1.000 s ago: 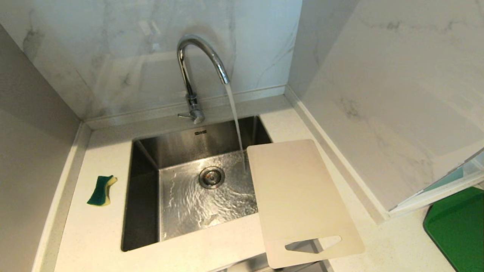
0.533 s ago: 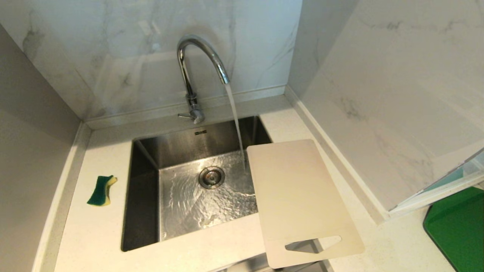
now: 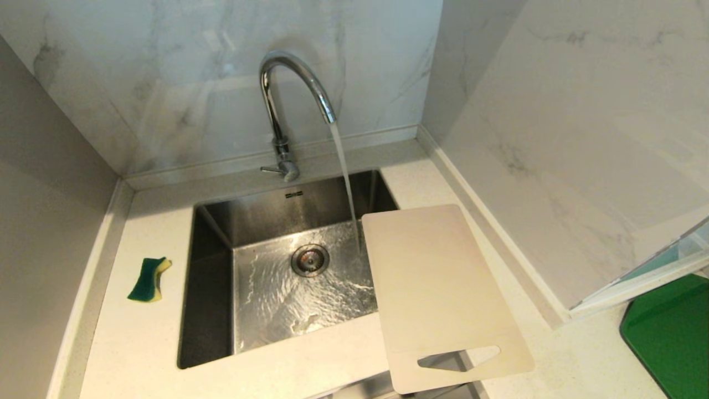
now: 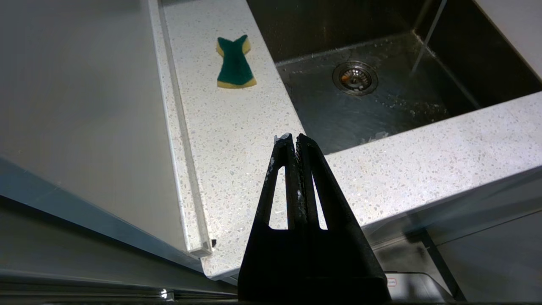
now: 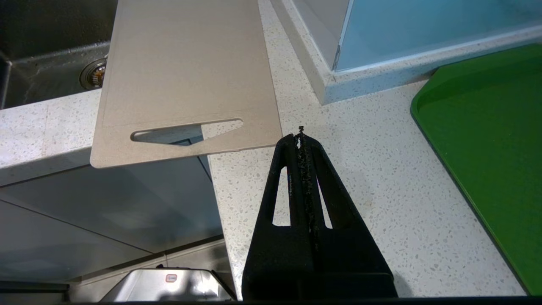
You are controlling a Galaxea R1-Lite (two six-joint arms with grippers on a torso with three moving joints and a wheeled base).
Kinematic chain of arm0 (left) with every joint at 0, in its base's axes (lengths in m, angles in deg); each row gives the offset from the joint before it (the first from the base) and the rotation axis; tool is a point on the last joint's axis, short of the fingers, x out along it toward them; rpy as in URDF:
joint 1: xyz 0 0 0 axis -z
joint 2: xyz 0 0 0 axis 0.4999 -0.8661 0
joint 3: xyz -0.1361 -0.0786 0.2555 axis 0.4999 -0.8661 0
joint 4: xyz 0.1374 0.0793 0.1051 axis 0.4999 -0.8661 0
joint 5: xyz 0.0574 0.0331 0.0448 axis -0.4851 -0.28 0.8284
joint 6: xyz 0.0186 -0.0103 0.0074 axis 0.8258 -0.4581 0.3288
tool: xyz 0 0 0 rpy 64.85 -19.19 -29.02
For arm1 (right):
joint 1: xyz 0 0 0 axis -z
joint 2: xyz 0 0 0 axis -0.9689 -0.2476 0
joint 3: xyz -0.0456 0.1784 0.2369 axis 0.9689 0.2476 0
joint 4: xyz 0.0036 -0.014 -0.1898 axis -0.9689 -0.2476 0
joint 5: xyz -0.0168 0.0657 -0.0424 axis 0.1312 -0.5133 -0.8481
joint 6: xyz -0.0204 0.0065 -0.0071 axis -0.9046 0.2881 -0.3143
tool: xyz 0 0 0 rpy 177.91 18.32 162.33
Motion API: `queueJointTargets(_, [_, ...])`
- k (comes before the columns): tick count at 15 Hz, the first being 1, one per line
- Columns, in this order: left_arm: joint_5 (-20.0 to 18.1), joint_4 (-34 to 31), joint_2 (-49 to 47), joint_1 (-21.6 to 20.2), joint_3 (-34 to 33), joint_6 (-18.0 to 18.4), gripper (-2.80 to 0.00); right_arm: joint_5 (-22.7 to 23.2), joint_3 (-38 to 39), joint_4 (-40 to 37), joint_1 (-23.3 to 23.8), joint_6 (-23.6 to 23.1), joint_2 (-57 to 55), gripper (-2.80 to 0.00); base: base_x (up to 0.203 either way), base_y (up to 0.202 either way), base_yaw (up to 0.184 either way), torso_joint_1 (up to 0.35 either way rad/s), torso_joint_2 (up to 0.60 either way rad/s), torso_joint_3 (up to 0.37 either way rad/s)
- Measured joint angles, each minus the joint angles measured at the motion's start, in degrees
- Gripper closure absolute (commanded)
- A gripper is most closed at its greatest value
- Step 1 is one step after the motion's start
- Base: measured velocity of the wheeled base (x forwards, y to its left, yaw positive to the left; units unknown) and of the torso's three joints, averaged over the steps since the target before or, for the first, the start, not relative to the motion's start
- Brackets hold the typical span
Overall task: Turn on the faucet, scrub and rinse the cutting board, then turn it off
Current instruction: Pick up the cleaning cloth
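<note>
Faucet running into sink.
Cutting board overhangs sink's right edge; left gripper and right gripper closed, empty.

Right gripper, jaws pressed together, hangs over speckled countertop between cutting board and green mat.

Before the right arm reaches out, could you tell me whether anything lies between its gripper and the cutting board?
Nothing visible does: only bare countertop lies between the shut right gripper and the cutting board.
</note>
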State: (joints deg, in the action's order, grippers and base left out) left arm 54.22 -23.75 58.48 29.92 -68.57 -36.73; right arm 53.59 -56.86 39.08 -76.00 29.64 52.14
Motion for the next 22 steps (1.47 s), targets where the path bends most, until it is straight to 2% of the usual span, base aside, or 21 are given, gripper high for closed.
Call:
queueJointTargets(13, [0.02,0.02,0.00,0.00,0.00,-0.05,0.00,-0.05,0.00,-0.15,0.00,0.22,0.00,0.00,0.000,0.000,0.000,0.000,0.00,0.000])
queueJointTargets(17, [0.26,-2.85,-0.55,0.00,0.84,1.01,0.00,-0.08,0.00,-0.15,0.00,0.27,0.00,0.00,0.000,0.000,0.000,0.000,0.00,0.000])
queueJointTargets(19, [0.50,-4.63,-3.73,0.05,6.03,0.46,0.00,-0.06,0.00,-0.17,0.00,0.29,0.00,0.00,0.000,0.000,0.000,0.000,0.00,0.000])
queueJointTargets(22, [2.98,-7.25,-16.25,0.17,19.00,-0.17,0.00,-0.05,-0.02,-0.17,0.00,0.29,0.00,0.00,0.000,0.000,0.000,0.000,0.00,0.000])
